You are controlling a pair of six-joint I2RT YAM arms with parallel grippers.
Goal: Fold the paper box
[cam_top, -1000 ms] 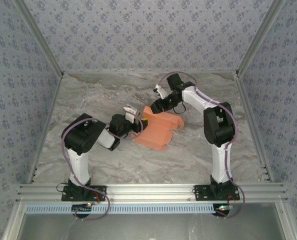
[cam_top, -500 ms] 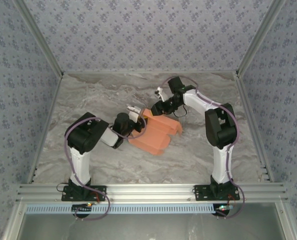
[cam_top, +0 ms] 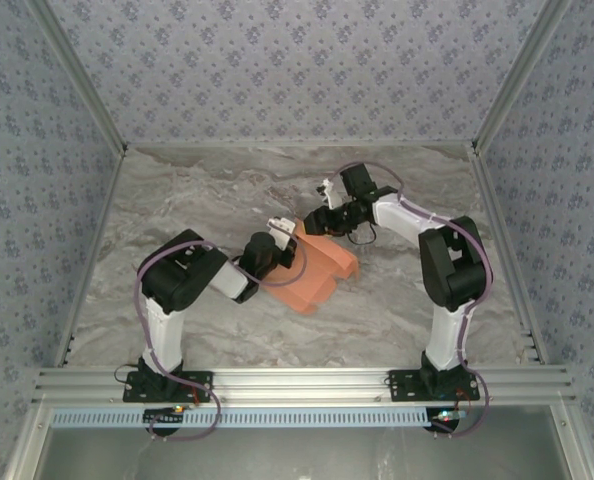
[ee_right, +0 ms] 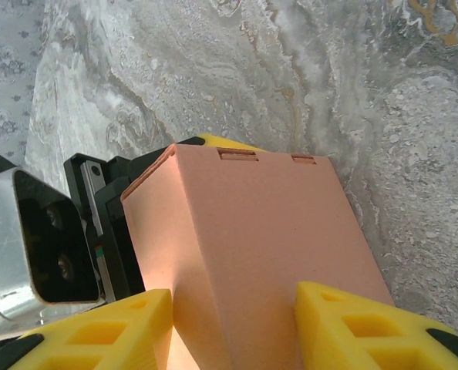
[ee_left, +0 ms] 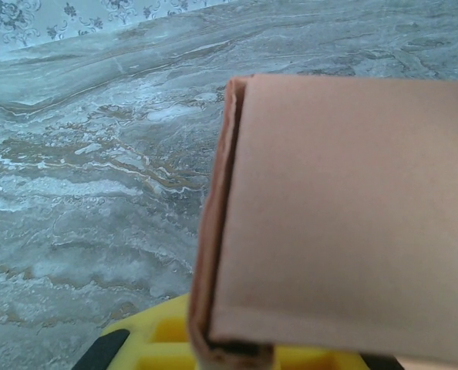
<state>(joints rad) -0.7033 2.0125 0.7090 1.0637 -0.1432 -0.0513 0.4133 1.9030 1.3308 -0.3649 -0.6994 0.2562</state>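
Observation:
The salmon-orange paper box [cam_top: 319, 272] sits in the middle of the table, held between both arms and tilted, its panels folded into a boxy shape. My left gripper [cam_top: 283, 238] is at its left end. In the left wrist view a folded edge of the paper box [ee_left: 345, 208] runs down into the yellow fingers [ee_left: 156, 339] of my left gripper [ee_left: 229, 353], which is shut on it. My right gripper [cam_top: 322, 222] is at the far end. Its yellow fingers [ee_right: 98, 331] are on both sides of the paper box [ee_right: 260, 231], and my right gripper [ee_right: 233, 312] is about half open.
The marbled grey table [cam_top: 197, 190] is walled by patterned panels at the back and both sides. An aluminium rail [cam_top: 297, 382] runs along the near edge by the arm bases. The left wrist's camera housing [ee_right: 36, 247] is close to the box's left side.
The left gripper has closed on the box's edge. Both grippers turned slightly, and the spread flaps have drawn in to a more compact box.

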